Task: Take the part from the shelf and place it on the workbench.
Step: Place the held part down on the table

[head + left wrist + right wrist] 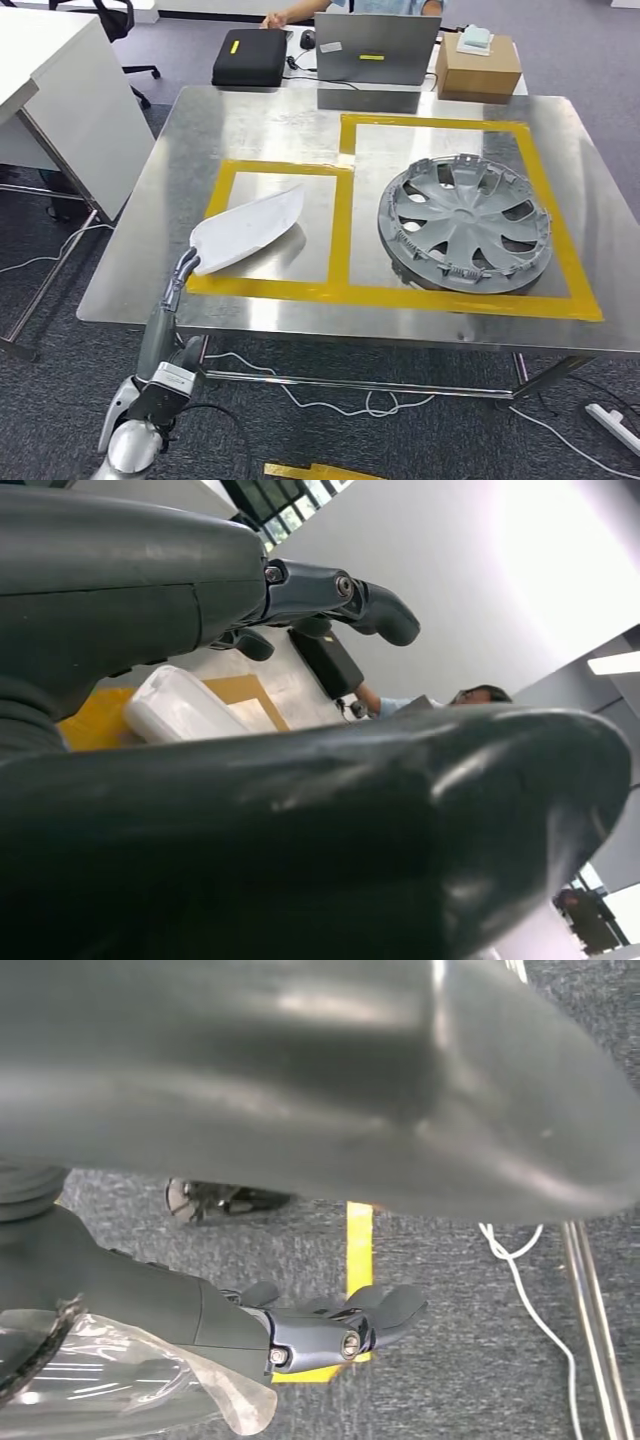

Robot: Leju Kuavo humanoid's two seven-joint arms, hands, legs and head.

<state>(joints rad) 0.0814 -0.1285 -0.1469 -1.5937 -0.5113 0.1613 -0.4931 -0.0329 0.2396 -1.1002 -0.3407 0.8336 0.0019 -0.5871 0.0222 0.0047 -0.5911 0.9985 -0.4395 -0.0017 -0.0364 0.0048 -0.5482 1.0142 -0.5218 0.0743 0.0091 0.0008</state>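
Note:
The part is a white, leaf-shaped plastic shell [249, 228]. It lies on the steel workbench [264, 125] mostly inside the left yellow-taped square. My left hand [175, 290] reaches up at the bench's front edge, its fingertips right at the shell's near end. In the left wrist view the fingers [340, 590] are stretched out straight above the white shell [177, 705], and nothing is gripped. My right hand [302, 1330] hangs over the grey carpet with its fingers extended and holds nothing.
A grey hubcap [464, 220] fills the right taped square. A laptop [377, 48], a black case [249, 55] and a cardboard box [478, 65] sit behind the bench, with a person beyond. A white desk [68, 90] stands at the left. Cables [340, 405] trail under the bench.

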